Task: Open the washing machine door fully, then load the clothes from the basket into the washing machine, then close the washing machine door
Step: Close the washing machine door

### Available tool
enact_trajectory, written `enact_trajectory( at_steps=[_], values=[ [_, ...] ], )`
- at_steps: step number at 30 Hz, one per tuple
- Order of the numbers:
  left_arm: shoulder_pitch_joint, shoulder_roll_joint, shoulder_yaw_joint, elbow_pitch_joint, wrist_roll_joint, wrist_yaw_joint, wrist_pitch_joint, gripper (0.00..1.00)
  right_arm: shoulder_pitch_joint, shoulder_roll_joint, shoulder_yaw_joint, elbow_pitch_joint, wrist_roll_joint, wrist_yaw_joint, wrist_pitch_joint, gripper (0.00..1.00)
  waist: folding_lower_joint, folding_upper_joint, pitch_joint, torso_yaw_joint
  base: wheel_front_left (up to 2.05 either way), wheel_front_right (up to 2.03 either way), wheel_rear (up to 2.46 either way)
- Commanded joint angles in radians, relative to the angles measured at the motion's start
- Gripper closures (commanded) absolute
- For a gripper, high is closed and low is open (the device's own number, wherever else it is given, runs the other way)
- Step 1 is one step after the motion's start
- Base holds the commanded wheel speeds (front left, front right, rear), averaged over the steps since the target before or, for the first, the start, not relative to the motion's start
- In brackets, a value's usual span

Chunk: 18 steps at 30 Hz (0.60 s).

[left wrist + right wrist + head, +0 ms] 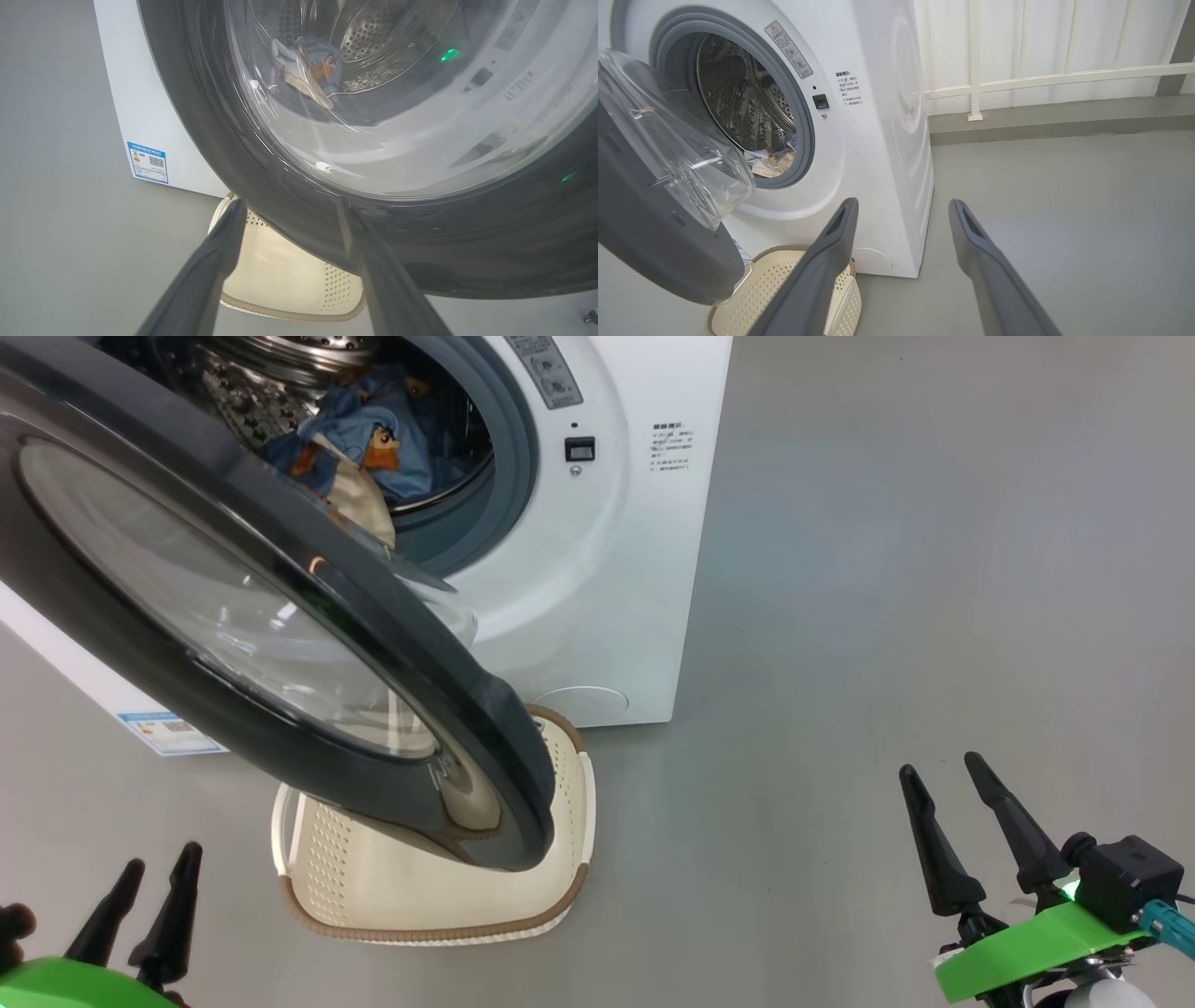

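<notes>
- The left gripper [163,859] and right gripper [941,767] hang in front of the washing machine [597,569]. Both have their jaws wide apart and hold nothing.
- The cream basket [420,930] with a brown rim sits on the floor at the machine's front.
- The round door [392,635], with a black rim and clear glass, swings out over the basket.
- The blue clothes [383,439] with orange cartoon faces lie inside the machine's drum.
</notes>
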Motion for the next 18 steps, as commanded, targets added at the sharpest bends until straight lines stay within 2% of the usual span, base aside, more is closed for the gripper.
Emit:
enact_trajectory(
  at_steps=[1,8,18],
  values=[
    [-0.042,0.038,0.042,-0.002,0.031,-0.002,-0.012,0.00,-0.024,-0.015,0.016,-0.021,0.006,0.002,-0.005,0.00,0.0000,-0.0001,-0.001,-0.001,0.00,0.00,0.00],
    [-0.024,-0.056,0.214,-0.024,0.303,-0.002,-0.014,0.00,-0.014,-0.020,0.003,-0.024,0.006,0.002,-0.005,0.00,0.0000,-0.0001,-0.007,-0.001,0.00,0.00,0.00],
    [0.029,-0.161,0.313,-0.076,0.579,-0.002,-0.015,0.00,-0.013,-0.022,-0.002,-0.024,0.003,0.002,-0.005,0.00,0.0000,-0.0001,-0.009,-0.007,0.00,0.00,0.00]
  ],
)
